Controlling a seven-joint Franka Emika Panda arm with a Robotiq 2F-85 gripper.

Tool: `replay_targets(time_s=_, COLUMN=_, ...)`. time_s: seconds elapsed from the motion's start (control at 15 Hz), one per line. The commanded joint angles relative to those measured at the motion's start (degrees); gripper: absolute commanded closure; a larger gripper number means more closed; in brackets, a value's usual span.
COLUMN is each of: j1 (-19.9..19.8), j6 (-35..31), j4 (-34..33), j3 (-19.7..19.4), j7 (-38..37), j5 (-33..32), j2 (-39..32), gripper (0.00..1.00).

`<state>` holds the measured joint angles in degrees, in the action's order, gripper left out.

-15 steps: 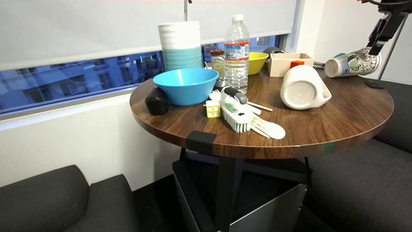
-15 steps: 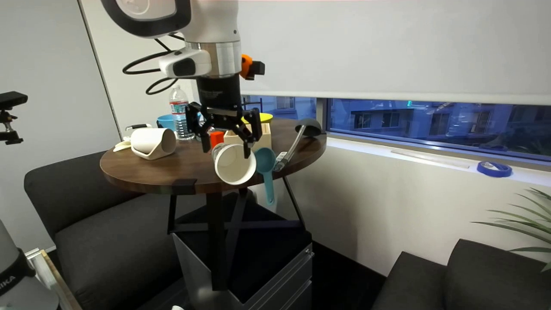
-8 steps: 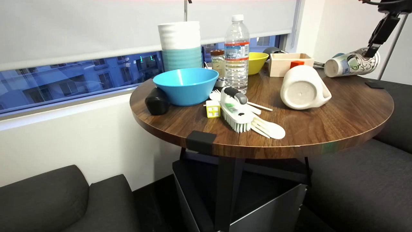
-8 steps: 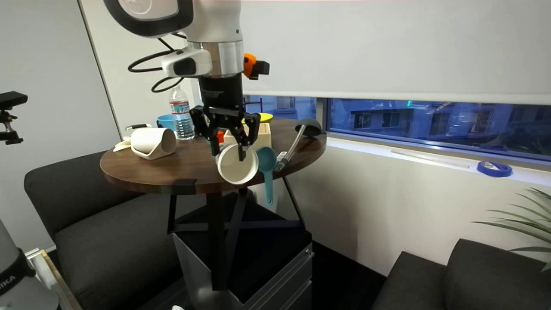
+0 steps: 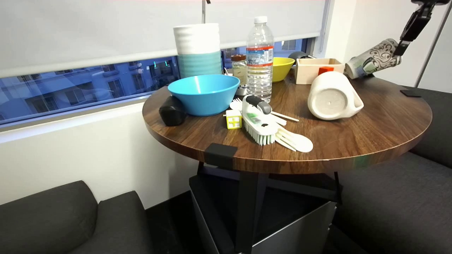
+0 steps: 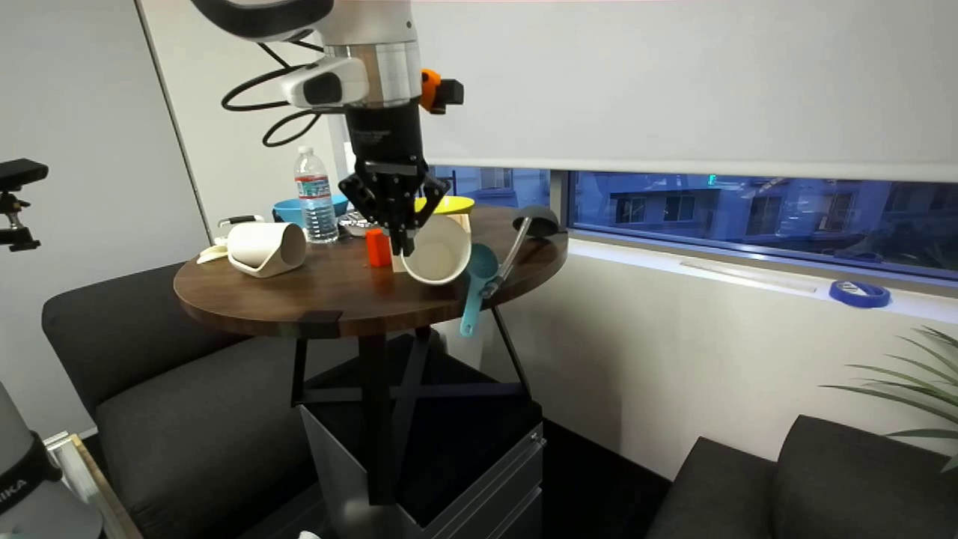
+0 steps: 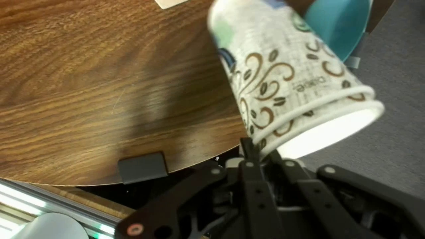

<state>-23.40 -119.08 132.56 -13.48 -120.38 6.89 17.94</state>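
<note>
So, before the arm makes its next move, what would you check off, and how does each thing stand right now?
1. Gripper has hold of the nested paper cups: ok, pinched by the wall near the mouth.
2. Cups upright: not ok, tilted far over.
3. Cups free of the teal scoop: cannot tell, they overlap in the wrist view.
4. Scoop fully on the table: not ok, its handle sticks out past the edge in an exterior view.
5. Cups' base off the table: cannot tell.
6. Water bottle standing: ok, upright.
</note>
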Motion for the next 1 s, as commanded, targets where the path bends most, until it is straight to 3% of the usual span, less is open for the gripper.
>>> replay_targets(time_s=0.0, j1=0.4, j6=0.1, j4=0.0, j3=2.8, j7=-3.4, j5=-5.0, j2=3.4, gripper=1.00)
replay_targets(time_s=0.47, j1=1.5, j6=1.6, j4=0.7, j3=8.3, j7=-2.1, j5=-15.4, j2=8.2, gripper=0.99)
replay_targets(time_s=0.93, j1=2.0, j6=4.9, j4=1.0, j3=10.2, j7=-1.3, j5=-21.7, j2=10.0, gripper=0.99)
